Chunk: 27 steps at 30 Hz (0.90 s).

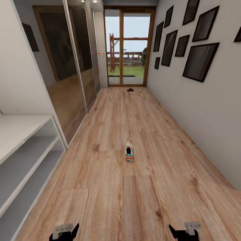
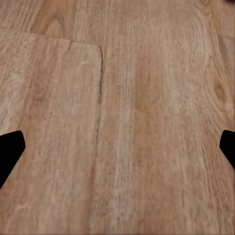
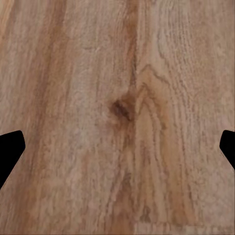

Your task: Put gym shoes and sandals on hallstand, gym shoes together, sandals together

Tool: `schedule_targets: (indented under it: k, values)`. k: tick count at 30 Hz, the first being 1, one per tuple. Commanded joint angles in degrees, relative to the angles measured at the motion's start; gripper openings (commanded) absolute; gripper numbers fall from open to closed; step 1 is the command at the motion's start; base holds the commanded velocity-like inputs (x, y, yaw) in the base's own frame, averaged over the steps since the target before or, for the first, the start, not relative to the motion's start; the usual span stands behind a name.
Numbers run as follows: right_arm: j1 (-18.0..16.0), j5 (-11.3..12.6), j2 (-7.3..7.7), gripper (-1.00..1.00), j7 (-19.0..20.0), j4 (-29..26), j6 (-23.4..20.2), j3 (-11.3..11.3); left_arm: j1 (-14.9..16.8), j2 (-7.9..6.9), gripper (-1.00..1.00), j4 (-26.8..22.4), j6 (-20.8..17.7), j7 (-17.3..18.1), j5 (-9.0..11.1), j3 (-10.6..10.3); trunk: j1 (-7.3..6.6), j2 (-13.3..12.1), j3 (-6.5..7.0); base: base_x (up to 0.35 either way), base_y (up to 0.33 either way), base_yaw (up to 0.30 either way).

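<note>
Progress nil so far as visible. One gym shoe [image 1: 129,151] upright on corridor floor [image 1: 110,187], mid-corridor, ahead of robot, well apart from hallstand [image 1: 23,147] at left. Small dark object [image 1: 130,89], possibly sandal, far off near glass door [image 1: 128,47]; too small to confirm. Rack shelves in view bare. Left pincer [image 1: 63,231] and right pincer [image 1: 187,231] low over floor, fingers spread apart, holding nothing. Remaining: all four items to collect, pair up, shelve.
</note>
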<state>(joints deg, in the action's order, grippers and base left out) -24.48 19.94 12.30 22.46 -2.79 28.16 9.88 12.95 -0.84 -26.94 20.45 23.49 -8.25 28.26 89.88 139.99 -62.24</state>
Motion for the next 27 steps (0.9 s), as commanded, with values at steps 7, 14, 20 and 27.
schedule_targets:
  k: [7,14,20,27]
  values:
    - [0.0,0.6,0.04,1.0,0.3,0.1,0.1,0.4,0.1,0.05,1.0,0.0,0.3,0.3,-0.6,0.5,0.02,0.0,-0.05,0.34,0.077,0.0]
    - [0.0,0.6,0.09,1.0,0.3,0.1,0.1,0.4,0.1,0.05,1.0,0.0,0.3,0.3,-0.6,0.5,0.02,0.0,-0.05,0.339,0.109,0.0]
    - [0.0,0.6,0.09,1.0,0.3,0.1,0.1,0.4,0.1,0.05,1.0,0.0,0.3,0.3,-0.6,0.5,0.02,0.0,-0.05,0.326,0.144,0.0]
    - [0.0,0.6,0.08,1.0,0.3,0.0,0.1,0.4,0.1,0.05,1.0,0.0,0.3,0.3,-0.5,0.5,0.02,0.0,-0.05,0.316,0.168,0.0]
